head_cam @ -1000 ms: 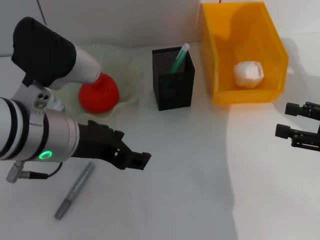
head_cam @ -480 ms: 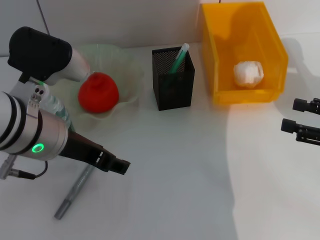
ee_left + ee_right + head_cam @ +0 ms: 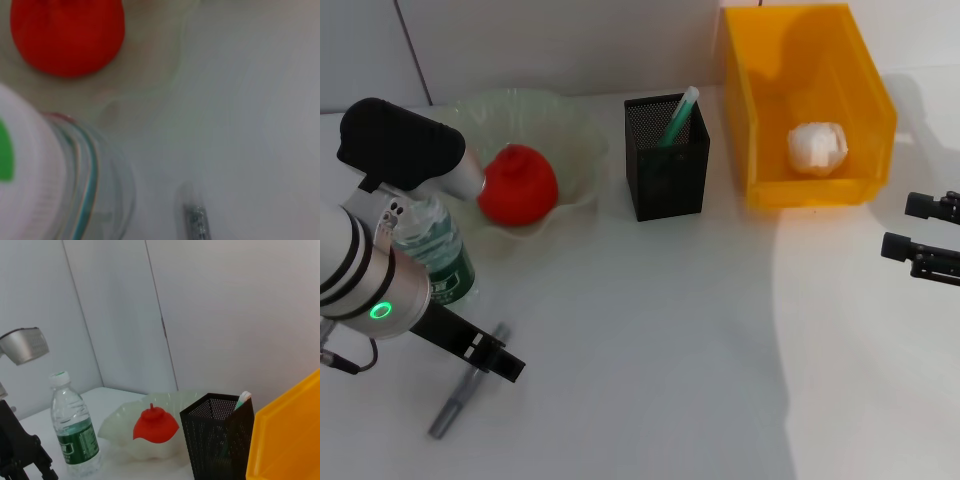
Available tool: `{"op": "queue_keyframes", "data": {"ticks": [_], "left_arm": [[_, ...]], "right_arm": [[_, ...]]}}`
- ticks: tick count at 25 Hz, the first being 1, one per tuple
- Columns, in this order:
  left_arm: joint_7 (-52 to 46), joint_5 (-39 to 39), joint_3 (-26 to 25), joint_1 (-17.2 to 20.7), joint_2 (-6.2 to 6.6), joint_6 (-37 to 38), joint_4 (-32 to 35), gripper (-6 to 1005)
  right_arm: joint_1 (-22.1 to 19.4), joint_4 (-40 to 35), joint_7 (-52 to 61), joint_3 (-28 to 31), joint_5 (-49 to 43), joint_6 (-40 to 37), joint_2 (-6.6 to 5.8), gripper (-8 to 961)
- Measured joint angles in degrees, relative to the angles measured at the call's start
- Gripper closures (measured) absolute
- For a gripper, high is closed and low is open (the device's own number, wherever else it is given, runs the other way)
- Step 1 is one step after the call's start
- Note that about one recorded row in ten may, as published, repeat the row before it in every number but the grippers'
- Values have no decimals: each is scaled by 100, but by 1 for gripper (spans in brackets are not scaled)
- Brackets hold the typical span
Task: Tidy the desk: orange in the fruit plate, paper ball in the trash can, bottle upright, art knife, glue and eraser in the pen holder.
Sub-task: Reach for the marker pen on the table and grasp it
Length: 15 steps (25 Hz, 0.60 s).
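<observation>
The orange (image 3: 518, 186) lies in the pale green fruit plate (image 3: 575, 150). A clear bottle (image 3: 437, 258) with a green label stands upright in front of the plate, touched by nothing. My left gripper (image 3: 500, 362) hangs open just in front of the bottle, over the grey art knife (image 3: 468, 386) lying on the table. The black mesh pen holder (image 3: 666, 158) holds a green-and-white glue stick (image 3: 678, 116). The paper ball (image 3: 817, 146) rests in the yellow trash can (image 3: 760, 120). At the right edge my right gripper (image 3: 900, 226) stays open and holds nothing. The eraser is out of view.
The left wrist view looks down past the bottle's white cap (image 3: 30, 175) at the orange (image 3: 67, 35) and the art knife's end (image 3: 197, 222). A white wall runs behind the table. The pen holder stands between the plate and the trash can.
My left arm has drawn back toward the front left, uncovering the upright bottle, and its gripper now sits over the art knife. The right gripper has shifted slightly to the right.
</observation>
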Motion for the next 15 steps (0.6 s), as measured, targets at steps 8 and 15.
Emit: {"op": "queue_keyframes", "data": {"ticks": [8, 15], "left_arm": [[-3, 299, 6, -293, -3, -10, -417, 224], [-6, 321, -34, -540, 1, -42, -782, 226]], "right_arm": [[9, 22, -2, 0, -4, 6, 8, 228], [19, 25, -3, -8, -4, 21, 30, 229]]}}
